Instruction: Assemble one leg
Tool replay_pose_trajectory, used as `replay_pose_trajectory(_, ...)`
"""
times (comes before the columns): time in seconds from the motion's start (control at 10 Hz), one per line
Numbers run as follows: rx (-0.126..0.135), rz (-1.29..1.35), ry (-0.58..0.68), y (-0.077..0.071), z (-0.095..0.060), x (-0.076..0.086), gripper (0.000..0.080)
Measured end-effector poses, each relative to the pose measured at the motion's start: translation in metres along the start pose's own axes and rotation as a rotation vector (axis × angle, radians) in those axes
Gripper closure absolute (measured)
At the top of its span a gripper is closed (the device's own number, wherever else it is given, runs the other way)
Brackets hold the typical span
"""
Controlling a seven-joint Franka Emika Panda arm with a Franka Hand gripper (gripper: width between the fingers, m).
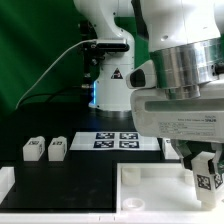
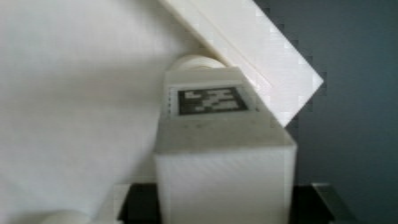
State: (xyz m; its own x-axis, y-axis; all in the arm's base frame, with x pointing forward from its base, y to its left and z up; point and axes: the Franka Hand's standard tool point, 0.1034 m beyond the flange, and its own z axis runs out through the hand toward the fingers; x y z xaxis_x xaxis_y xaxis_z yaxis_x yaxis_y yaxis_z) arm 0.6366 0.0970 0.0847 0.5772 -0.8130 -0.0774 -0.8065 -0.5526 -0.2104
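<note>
My gripper (image 1: 207, 176) is shut on one leg (image 1: 208, 183), a small white block with a square tag on its face. It holds the leg at the exterior view's right, over the near right corner of the large white tray-like piece (image 1: 150, 172). In the wrist view the leg (image 2: 217, 140) fills the space between my dark fingers (image 2: 146, 202), so the gripper (image 2: 222, 206) is shut on it. Its tag faces the camera and its rounded tip points at the tray's raised rim (image 2: 249, 50). Two more legs (image 1: 33, 149) (image 1: 57, 149) stand side by side at the exterior view's left.
The marker board (image 1: 118, 140) lies on the black table behind the tray. The robot's white base (image 1: 112, 85) stands beyond it, in front of a green backdrop. A white edge (image 1: 6, 180) shows at the exterior view's lower left.
</note>
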Motion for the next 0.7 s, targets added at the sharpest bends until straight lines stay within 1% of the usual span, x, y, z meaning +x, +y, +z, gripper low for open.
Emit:
replay_pose_trajectory(0.1, 0.021, 0.142, 0.015, 0.0034, -0.0004, -0.002, 0.0505)
replay_pose_trajectory(0.2, 0.062, 0.353, 0.035, 0.0077, -0.0004, -0.006, 0.0504)
replay_pose_trajectory(0.3, 0.08, 0.46, 0.039, 0.0094, -0.0009, -0.0097, 0.0504)
replay_pose_trajectory(0.4, 0.084, 0.478, 0.035, 0.0097, -0.001, -0.01, 0.0504)
replay_pose_trajectory(0.6, 0.081, 0.402, 0.036, 0.0096, -0.0007, -0.0105, 0.0504)
replay_pose_trajectory(0.7, 0.077, 0.318, 0.04, 0.0089, -0.0006, -0.0117, 0.0325)
